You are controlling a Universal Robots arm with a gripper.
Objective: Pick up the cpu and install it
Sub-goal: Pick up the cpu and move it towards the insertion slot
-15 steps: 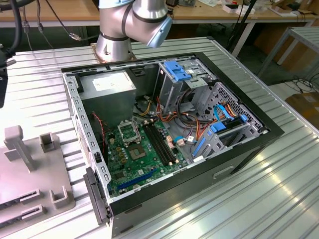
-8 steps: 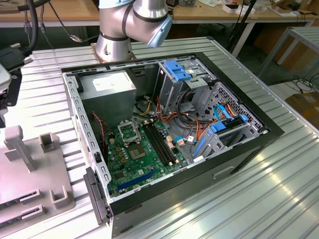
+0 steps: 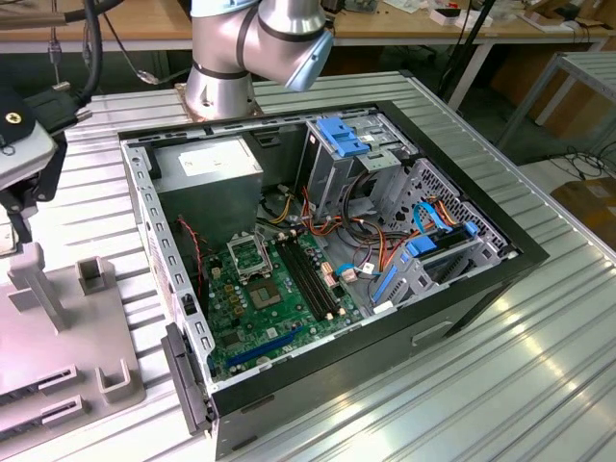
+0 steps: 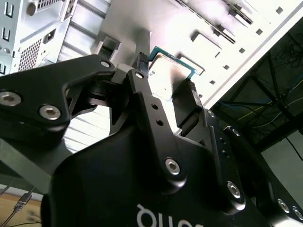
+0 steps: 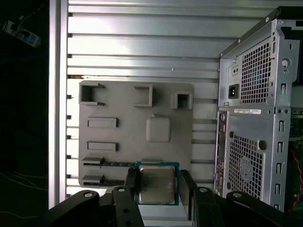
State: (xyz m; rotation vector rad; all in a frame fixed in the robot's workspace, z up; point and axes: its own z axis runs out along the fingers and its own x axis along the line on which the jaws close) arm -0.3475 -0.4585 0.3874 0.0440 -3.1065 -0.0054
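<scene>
The cpu (image 5: 156, 183) is a small square chip with a dull silver top and a green rim. It sits between the two black fingers of my gripper (image 5: 157, 185), which is shut on its opposite edges. In the second wrist view the cpu (image 4: 166, 70) shows from below, clamped in the gripper (image 4: 166, 81). The chip hangs over one edge of the grey fixture plate (image 5: 123, 142); whether it still touches the plate I cannot tell. In the exterior view the motherboard's square socket (image 3: 248, 255) lies inside the open computer case (image 3: 500, 279), well to the right of the arm's tool end (image 3: 19, 154).
The case's rear panel (image 5: 251, 142) stands close beside the fixture plate. The plate (image 3: 58, 327) carries raised brackets and slots. A power supply (image 3: 214, 168), a drive cage (image 3: 351, 154) and loose cables (image 3: 385, 245) surround the socket. The arm's base (image 3: 226, 72) stands behind the case on the ribbed metal table (image 3: 462, 385).
</scene>
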